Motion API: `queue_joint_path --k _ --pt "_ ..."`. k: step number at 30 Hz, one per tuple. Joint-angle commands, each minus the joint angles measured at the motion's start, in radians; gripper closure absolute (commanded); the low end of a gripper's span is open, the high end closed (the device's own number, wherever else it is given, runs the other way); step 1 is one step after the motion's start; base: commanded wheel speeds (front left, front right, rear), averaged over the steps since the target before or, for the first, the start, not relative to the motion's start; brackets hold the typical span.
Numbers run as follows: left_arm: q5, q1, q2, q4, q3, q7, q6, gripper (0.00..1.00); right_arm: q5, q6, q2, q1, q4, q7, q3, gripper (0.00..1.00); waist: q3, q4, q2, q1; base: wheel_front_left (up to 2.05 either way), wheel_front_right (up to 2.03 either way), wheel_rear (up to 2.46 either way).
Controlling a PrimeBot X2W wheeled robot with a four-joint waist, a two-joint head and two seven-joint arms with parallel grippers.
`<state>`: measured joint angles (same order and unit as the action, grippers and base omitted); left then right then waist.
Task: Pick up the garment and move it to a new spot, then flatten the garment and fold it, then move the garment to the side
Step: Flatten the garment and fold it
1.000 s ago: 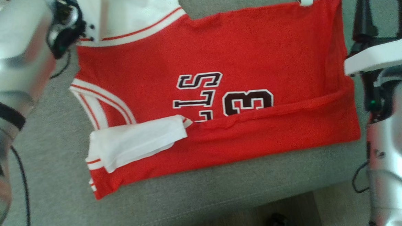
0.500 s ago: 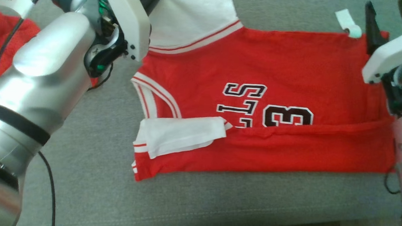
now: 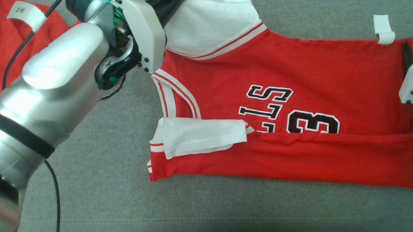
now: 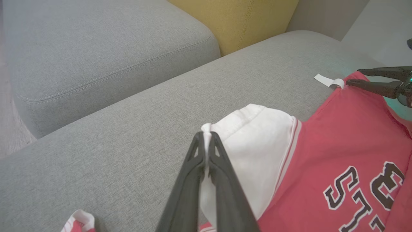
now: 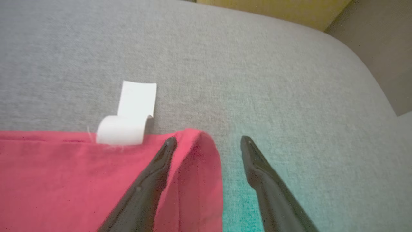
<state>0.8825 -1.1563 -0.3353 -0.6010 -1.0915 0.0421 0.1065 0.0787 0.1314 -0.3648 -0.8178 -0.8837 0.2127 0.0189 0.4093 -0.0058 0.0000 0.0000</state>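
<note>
Garment (image 3: pixel 282 81) lies on sofa (image 3: pixel 223 208); left gripper (image 4: pixel 205 137) clamps its white sleeve (image 3: pixel 211 20); right gripper (image 5: pixel 209 139) spread wide at hem corner (image 5: pixel 201 145).

The garment (image 3: pixel 282 81) is a red jersey with white short sleeves, red-and-white striped trim and black, white-outlined lettering. It lies spread on a grey cushion (image 3: pixel 223 208), neck end to the left and hem to the right. The near long edge is folded over the body and covers the lower part of the lettering. The near sleeve (image 3: pixel 202 137) lies flat on that fold. The far sleeve (image 3: pixel 211 22) is drawn up at its tip. A white label (image 3: pixel 383 29) curls out at the far hem corner.
</note>
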Motion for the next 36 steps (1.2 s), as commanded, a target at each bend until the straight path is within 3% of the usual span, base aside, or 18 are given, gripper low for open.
queue_joint_path --k 1,8,9,10,11,12,24,36 --pt "-0.005 -0.049 -0.036 0.027 0.032 0.000 -0.007 1.00 -0.013 -0.001 -0.026 -0.029 0.005 0.004 0.005 0.00 0.006 -0.002 0.0000 0.0000 0.00 0.00 0.00" --pt "-0.004 -0.051 -0.041 0.031 0.029 0.005 -0.011 1.00 -0.023 -0.001 -0.025 -0.061 -0.063 -0.007 0.016 0.00 0.018 -0.007 0.0000 0.0000 0.00 0.00 0.00" --pt "-0.004 -0.052 -0.043 0.030 0.029 0.004 -0.012 1.00 -0.022 -0.001 -0.024 -0.065 -0.071 -0.010 0.020 0.40 0.018 -0.008 0.0000 0.0000 0.00 0.00 0.00" --pt "-0.006 -0.053 -0.044 0.028 0.028 0.004 -0.014 1.00 -0.021 -0.001 -0.022 -0.068 -0.077 -0.013 0.024 0.87 0.018 -0.009 0.0000 0.0000 0.00 0.00 0.00" --pt "-0.006 -0.053 -0.044 0.028 0.028 0.004 -0.014 1.00 -0.021 -0.001 -0.022 -0.068 -0.077 -0.013 0.024 0.87 0.018 -0.009 0.0000 0.0000 0.00 0.00 0.00" --pt "-0.008 -0.054 -0.046 0.026 0.027 0.002 -0.016 1.00 -0.019 -0.001 -0.021 -0.073 -0.083 -0.016 0.028 1.00 0.018 -0.010 0.0000 0.0000 0.00 0.00 0.00" --pt "-0.042 -0.101 -0.066 -0.047 0.058 -0.085 -0.065 1.00 0.021 -0.001 -0.020 -0.168 -0.087 -0.167 0.017 1.00 0.029 -0.025 0.0000 0.0000 0.00 0.00 0.00" --pt "-0.097 -0.249 0.005 -0.216 0.075 -0.205 -0.085 1.00 0.058 -0.001 0.003 -0.327 -0.121 -0.348 -0.049 1.00 0.076 -0.037 0.0000 0.0000 0.00 0.00 0.00"
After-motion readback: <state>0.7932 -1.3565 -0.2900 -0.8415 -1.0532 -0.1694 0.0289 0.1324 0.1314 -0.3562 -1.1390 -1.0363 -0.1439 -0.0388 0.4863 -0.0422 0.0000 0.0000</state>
